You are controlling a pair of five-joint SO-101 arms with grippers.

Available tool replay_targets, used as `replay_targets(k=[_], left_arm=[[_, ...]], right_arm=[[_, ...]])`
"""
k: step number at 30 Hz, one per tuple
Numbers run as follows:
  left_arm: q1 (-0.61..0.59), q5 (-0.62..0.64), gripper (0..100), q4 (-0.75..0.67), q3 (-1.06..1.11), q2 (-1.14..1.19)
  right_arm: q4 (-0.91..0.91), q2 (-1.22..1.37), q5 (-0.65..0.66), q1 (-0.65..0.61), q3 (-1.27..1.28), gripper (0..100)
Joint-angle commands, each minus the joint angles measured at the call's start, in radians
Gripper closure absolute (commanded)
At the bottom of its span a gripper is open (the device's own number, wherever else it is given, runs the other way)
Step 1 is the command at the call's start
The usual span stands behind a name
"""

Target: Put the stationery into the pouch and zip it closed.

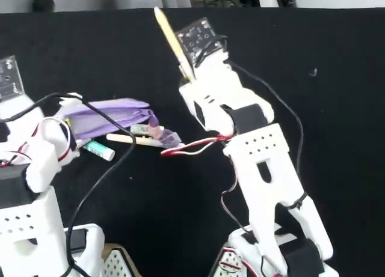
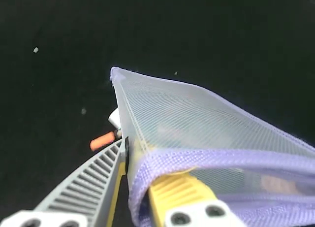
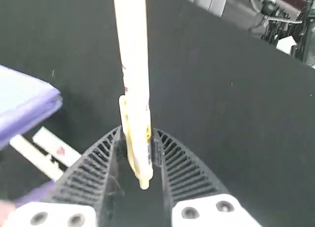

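Your right gripper (image 3: 137, 134) is clamped on a cream pen (image 3: 133, 64), held up over the far middle of the black table (image 1: 319, 109). Your left gripper (image 2: 132, 155) pinches the edge of the purple mesh pouch (image 1: 111, 112), which lies at the left. Just near of the pouch lie a second pen (image 1: 129, 139) and what seems to be a green-capped glue stick (image 1: 99, 149).

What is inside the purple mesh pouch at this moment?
Through the translucent purple mesh pouch, only a faint pinkish shape shows near the fabric border; what it is cannot be told. The mesh blurs the rest.
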Motion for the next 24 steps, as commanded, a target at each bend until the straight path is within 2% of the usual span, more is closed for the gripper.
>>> replay_targets(k=[1,8,15,20,24], left_arm=[[0.047,0.012,97,-0.144,0.062,0.002],[0.15,0.091,97,-0.253,0.173,0.002],[0.177,0.152,97,-0.354,0.231,0.002],[0.179,0.187,97,-0.408,0.26,0.003],[0.18,0.219,97,-0.407,0.257,0.003]], right_arm=[[-0.084,-0.042,-0.064,0.012,-0.012,97.8],[-0.19,-0.044,-0.069,0.011,-0.013,98.7],[-0.25,-0.186,-0.189,0.009,0.007,98.7],[-0.347,-0.36,-0.186,-0.094,0.142,98.7],[-0.502,-0.475,-0.141,-0.16,0.315,98.7]])
